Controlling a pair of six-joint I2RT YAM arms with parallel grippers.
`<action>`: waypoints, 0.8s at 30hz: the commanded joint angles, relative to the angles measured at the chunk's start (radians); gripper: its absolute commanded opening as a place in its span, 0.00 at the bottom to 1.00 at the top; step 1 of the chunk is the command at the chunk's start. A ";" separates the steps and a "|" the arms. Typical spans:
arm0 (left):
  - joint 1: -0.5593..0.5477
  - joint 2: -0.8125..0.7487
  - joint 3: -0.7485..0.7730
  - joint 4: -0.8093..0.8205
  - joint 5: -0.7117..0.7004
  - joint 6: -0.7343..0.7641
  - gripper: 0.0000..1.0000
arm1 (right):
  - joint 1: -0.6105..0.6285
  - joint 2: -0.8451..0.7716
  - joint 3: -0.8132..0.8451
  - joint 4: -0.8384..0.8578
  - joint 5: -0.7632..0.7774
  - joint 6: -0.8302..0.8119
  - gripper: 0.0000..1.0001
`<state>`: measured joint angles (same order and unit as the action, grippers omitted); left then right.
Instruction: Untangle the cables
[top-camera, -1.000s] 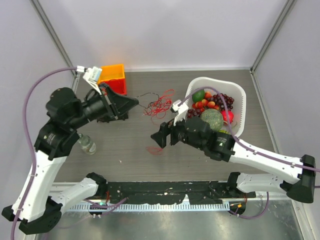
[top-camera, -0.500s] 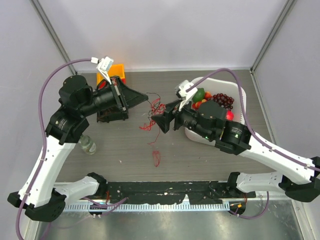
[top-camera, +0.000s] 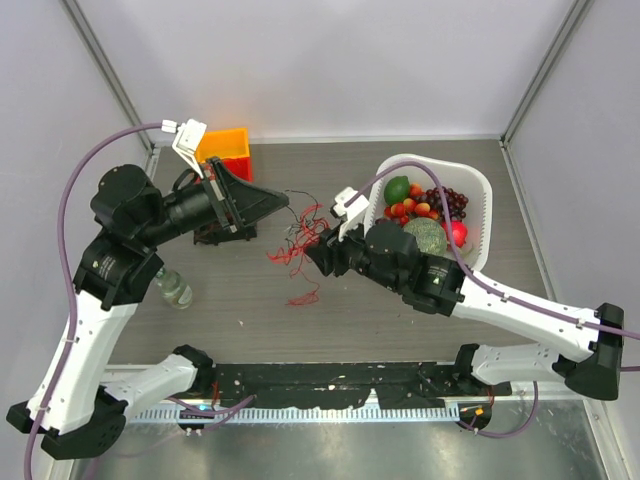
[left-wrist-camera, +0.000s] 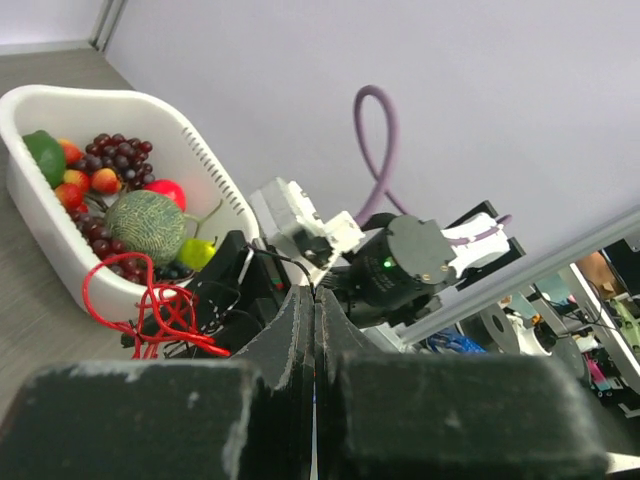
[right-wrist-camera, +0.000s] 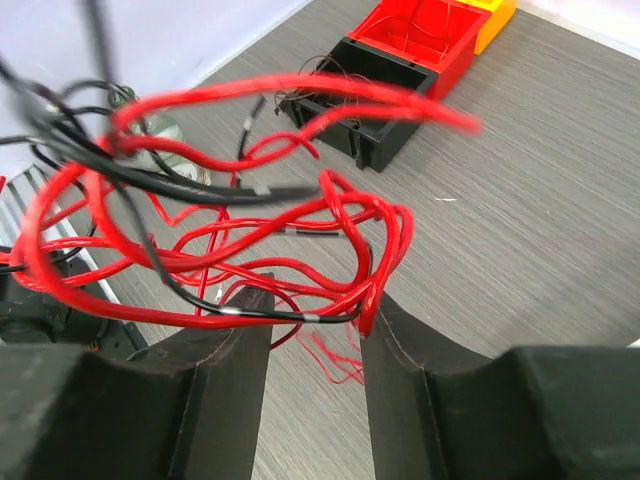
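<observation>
Left end effector (left-wrist-camera: 313, 300): its fingers are pressing flat together. A thin dark strand is running out of the seam at the tip, so it appears to be pinching that strand of the cables (top-camera: 300, 235).
Right end effector (right-wrist-camera: 310, 310): its jaws are standing apart, with red loops passing through the gap. Whether either finger is touching a wire cannot be told.
Cables, place: the tangle is hanging between the two tips over the middle of the desk (top-camera: 400, 320), just left of the white basket (top-camera: 470, 180). A few red ends are trailing toward the near side.
Direction: the red mass is sitting right at the right end effector's tip and spreading to the far left. Seen from the left end effector, it is lying to the right and nearer.
Long axis: it is running roughly far to near, from the dark strand at the left tip down to the loose red ends.
Nearer arm: the right one is closest to the bulk, while the left is reaching only the far dark end.
Coming move, as a judgement: the right jaws are likely needing to close on one loop before any pull apart.
Further out: bins (top-camera: 225, 150) are standing at the far left, and a small bottle (top-camera: 172, 290) is standing near left.
Hard to make out: which strands are crossing which, and whether the trailing ends are touching the desk. From above, the right fingers are showing, reaching left past their own wrist.
</observation>
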<state>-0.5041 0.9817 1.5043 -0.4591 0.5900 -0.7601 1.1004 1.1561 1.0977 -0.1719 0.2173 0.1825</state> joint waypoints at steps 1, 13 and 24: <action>-0.002 -0.024 0.010 0.076 0.034 -0.021 0.00 | 0.001 -0.075 -0.074 0.239 0.034 0.064 0.48; -0.002 -0.032 -0.036 0.177 0.070 -0.102 0.00 | 0.001 -0.124 -0.252 0.590 0.031 0.288 0.45; -0.001 -0.028 0.278 0.186 -0.122 -0.071 0.00 | -0.100 -0.009 -0.481 0.620 0.202 0.412 0.01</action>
<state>-0.5041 0.9771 1.5951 -0.3542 0.5747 -0.8486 1.0714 1.0710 0.7433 0.3882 0.3576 0.5007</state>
